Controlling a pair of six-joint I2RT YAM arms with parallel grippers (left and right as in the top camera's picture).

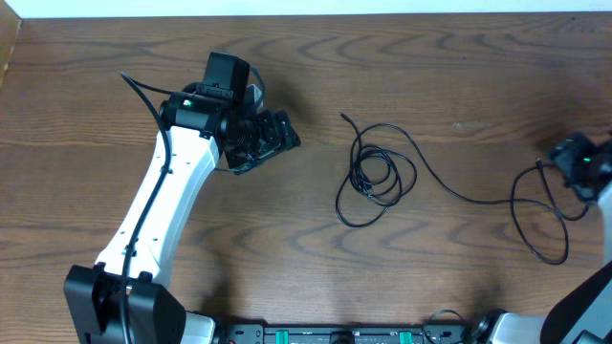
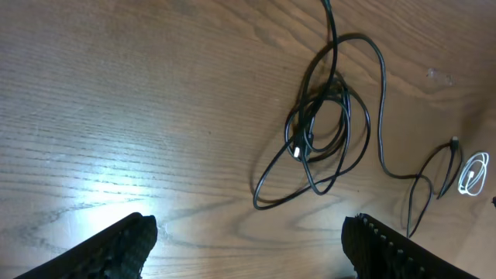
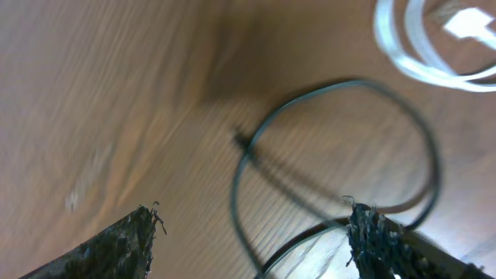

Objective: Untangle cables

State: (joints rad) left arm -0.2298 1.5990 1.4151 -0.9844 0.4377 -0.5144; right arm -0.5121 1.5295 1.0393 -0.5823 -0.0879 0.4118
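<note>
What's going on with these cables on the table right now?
The untangling hasn't started, and neither gripper holds anything. The black cable lies in a tangled coil in the middle of the table. It trails right into a loop under the open right gripper. The white cable is coiled beside that loop. The left gripper, also open, hovers left of the tangle.

Long cable [image 1: 368, 182] coiled mid table [image 1: 287, 258], trailing right, short cable [image 2: 473, 172] beside its end
</note>
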